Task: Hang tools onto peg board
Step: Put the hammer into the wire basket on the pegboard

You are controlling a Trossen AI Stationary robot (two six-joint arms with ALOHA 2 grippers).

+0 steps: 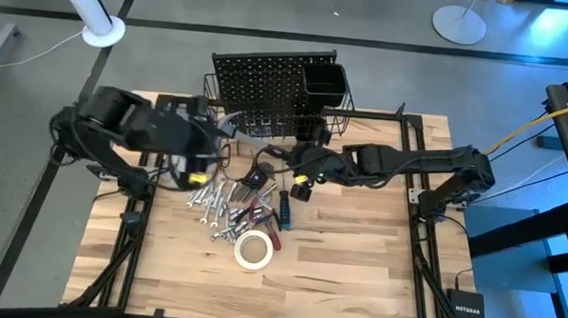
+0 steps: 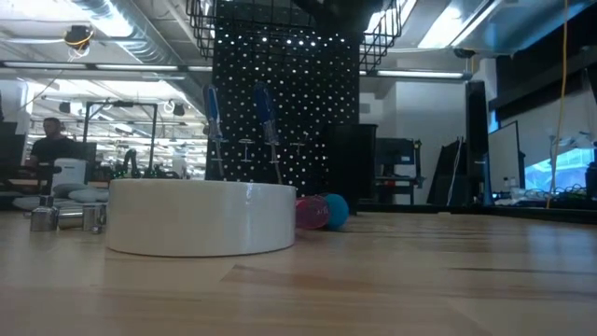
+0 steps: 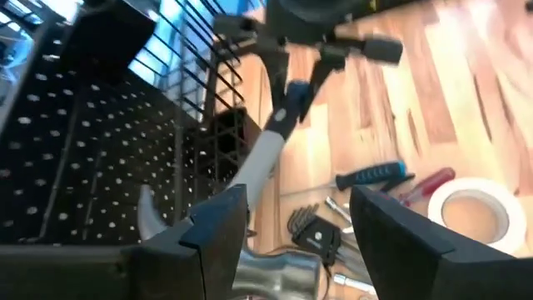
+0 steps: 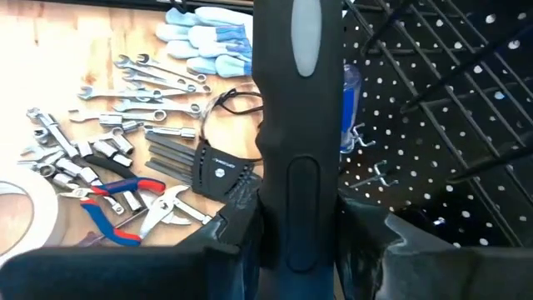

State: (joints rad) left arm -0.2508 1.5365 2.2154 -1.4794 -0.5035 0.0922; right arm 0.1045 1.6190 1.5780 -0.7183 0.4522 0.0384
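Firmly clenched, the right tool [image 4: 300, 237] grips the dark handle of a hammer [image 4: 298, 100], one finger on each side of the grip. It hovers over the desk [image 1: 357, 254] just in front of the peg board [image 1: 269, 83], at the end of the right arm stretched in from the right. The hammer runs from there toward the left tool [image 3: 300, 242], which is moving, its fingers half open. The silver hammer head [image 3: 279, 271] lies between them, with a gap to one finger. Both tools are close to the foot of the upright black board.

On the board's near side, a wire basket [image 1: 337, 118] and a square cup [image 1: 325, 79] are attached. In the low view, two blue-handled screwdrivers [image 2: 266, 117] already hang on the board.

Below the tools, the remaining items lie in a loose heap on the desk: silver wrenches [image 4: 158, 79], red-and-blue pliers [image 4: 117, 196] and a black hex key set [image 4: 212, 171]. The white tape roll [image 1: 255, 250] lies flat nearest the front edge, and pale gloves [image 4: 204, 33] sit beside the wrenches.

Far off in the room, a person [image 2: 51, 140] sits.
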